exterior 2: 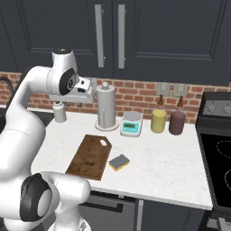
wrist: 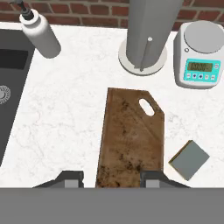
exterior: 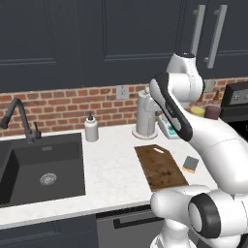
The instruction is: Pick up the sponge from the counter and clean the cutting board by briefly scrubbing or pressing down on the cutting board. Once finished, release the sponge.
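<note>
— What is at the far left of the counter?

— A dark inset sink with a black faucet behind it. At the sink's right corner, against the brick backsplash, stands a white soap dispenser.

— And moving right?

— A grey paper towel holder on a round base, upright. Just in front of it lies the cutting board, dark brown and stained, flat on the counter, its slot hole at the end nearest the holder.

— Where is the sponge?

— The sponge lies on the counter just right of the cutting board's near half, apart from it, grey-green scrub side up with the yellow body showing at the edge. Nothing touches it.

— The gripper?

— In the hand view the gripper hangs high above the near end of the board, looking down. Its fingertips stand spread wide, released, nothing between them.

— Further right?

— A white-and-teal kitchen scale behind the sponge, near the wall. Then a yellow canister and a dark purple canister side by side, brown nozzle tips on top of them. At the far right, a black stove.
</note>
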